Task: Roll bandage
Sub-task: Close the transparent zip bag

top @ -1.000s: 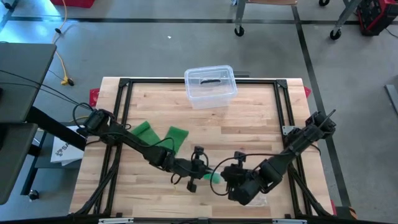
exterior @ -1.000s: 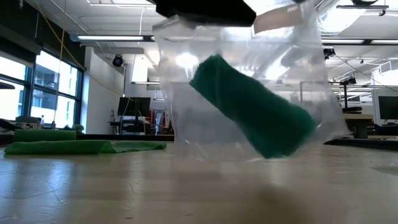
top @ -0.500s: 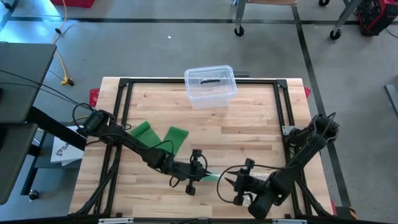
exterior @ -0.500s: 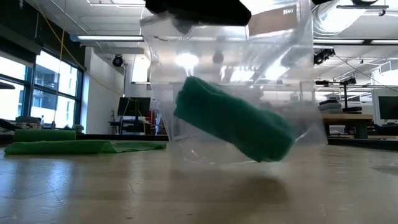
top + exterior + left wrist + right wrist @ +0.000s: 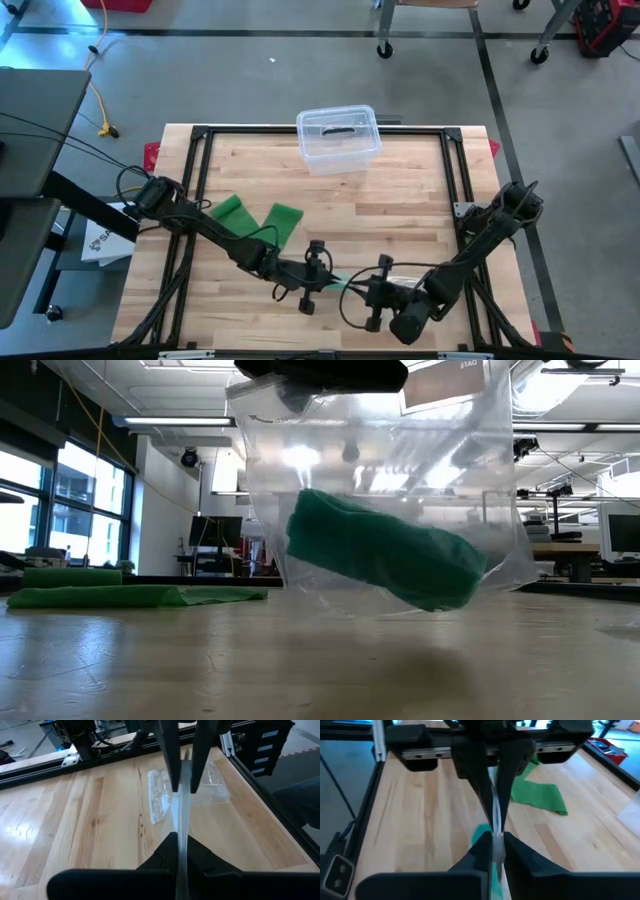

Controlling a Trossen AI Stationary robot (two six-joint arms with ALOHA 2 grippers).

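- Bandage roll, green and already rolled, lies inside a clear plastic bag that hangs above the table.
- Left gripper and right gripper are both clamped on the top edge of the bag, facing each other.
- Two flat green bandages wait near the left side, not rolled yet.
- Rolling of this one seems done; bagging seems almost finished.

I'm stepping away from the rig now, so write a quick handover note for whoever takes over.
Left pincer: shut on the clear bag's top edge.
Right pincer: shut on the same edge, facing the left one.
Rolled green bandage sits inside the bag, held just above the wooden table.
Unrolled green bandages lie at the left; plastic container at the far edge.
Left: seal the bag, set it down.
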